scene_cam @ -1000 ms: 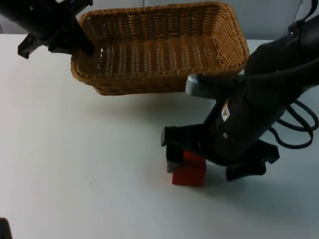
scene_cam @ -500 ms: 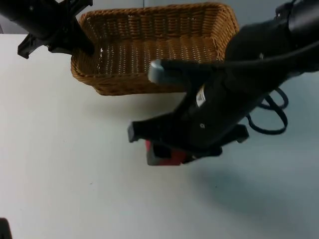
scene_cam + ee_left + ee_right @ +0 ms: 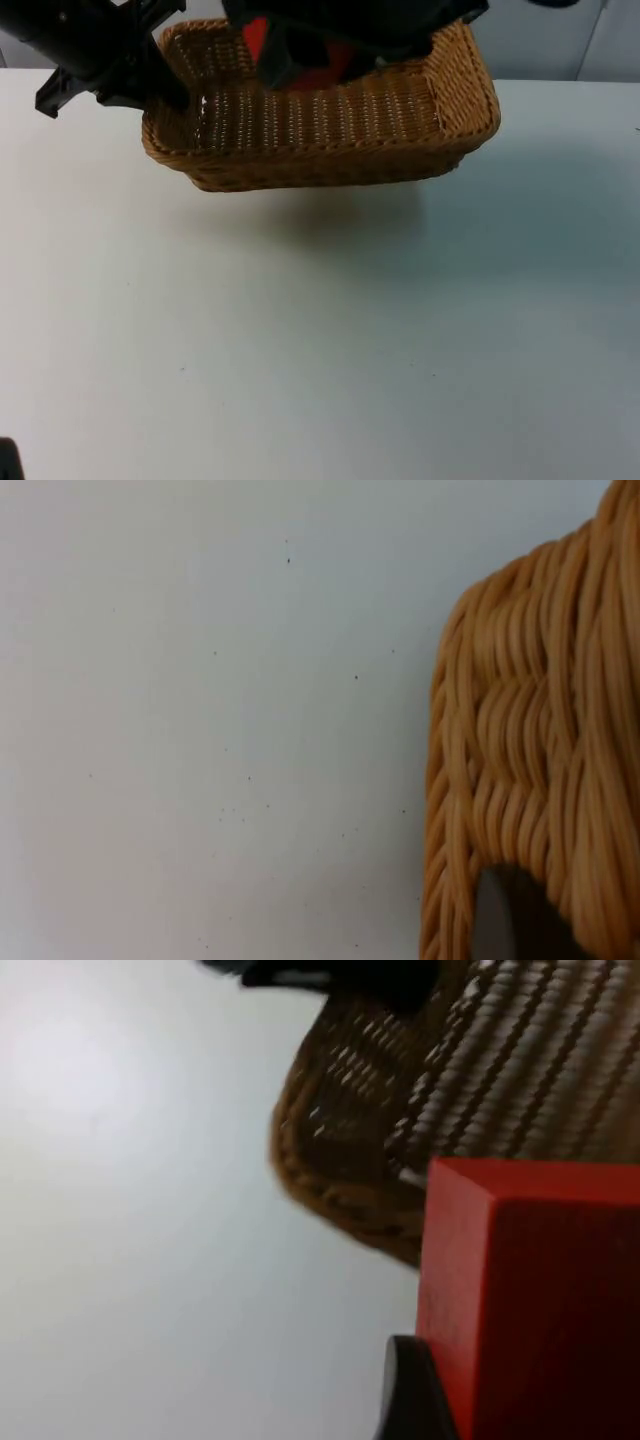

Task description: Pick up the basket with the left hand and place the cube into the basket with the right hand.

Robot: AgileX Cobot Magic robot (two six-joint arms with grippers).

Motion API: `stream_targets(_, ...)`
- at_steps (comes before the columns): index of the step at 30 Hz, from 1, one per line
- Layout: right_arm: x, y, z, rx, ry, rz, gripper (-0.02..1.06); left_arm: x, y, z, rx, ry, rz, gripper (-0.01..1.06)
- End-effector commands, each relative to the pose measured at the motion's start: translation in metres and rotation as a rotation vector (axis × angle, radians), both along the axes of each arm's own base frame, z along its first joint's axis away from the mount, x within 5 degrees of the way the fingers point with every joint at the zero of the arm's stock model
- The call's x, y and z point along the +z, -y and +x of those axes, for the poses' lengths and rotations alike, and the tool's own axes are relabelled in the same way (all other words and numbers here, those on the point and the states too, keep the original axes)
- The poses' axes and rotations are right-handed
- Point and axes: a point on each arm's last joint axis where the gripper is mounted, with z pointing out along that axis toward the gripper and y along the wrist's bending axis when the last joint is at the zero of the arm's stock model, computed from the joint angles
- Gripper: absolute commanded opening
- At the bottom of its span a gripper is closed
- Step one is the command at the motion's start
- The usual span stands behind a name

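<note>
Carrying the red cube (image 3: 300,55) above the wicker basket (image 3: 330,160), the right gripper (image 3: 310,50) stays out of this account's past: its fingers are clamped on the block, not yet released. The left gripper (image 3: 165,85) grips the basket's corner rim, the basket resting on the white table (image 3: 300,350); only the drop appears left.

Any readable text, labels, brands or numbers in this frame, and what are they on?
None can be read. The wicker basket, the red cube held over it by the right gripper, the left gripper at the basket's corner and the white table carry no visible print.
</note>
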Motion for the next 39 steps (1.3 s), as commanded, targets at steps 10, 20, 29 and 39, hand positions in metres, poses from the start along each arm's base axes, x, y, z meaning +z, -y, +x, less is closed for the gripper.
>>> stream_targets(10, 0.005, 0.016, 0.074, -0.027, 0.159, -0.098, 0.0, 0.014, 0.003, 0.002, 0.022, 0.026, -0.04, 0.0)
stream_targets(20, -0.035, 0.004, 0.099, -0.016, 0.084, -0.224, 0.42, 0.014, 0.002, 0.003, 0.026, 0.031, -0.038, 0.0)
stream_targets(29, -0.02, 0.007, 0.1, -0.002, 0.128, -0.269, 0.85, 0.014, 0.002, 0.004, 0.039, 0.042, -0.03, 0.0)
stream_targets(39, 0.103, 0.054, 0.081, -0.152, 0.331, -0.305, 0.0, 0.014, -0.001, 0.008, 0.071, 0.07, -0.015, 0.0)
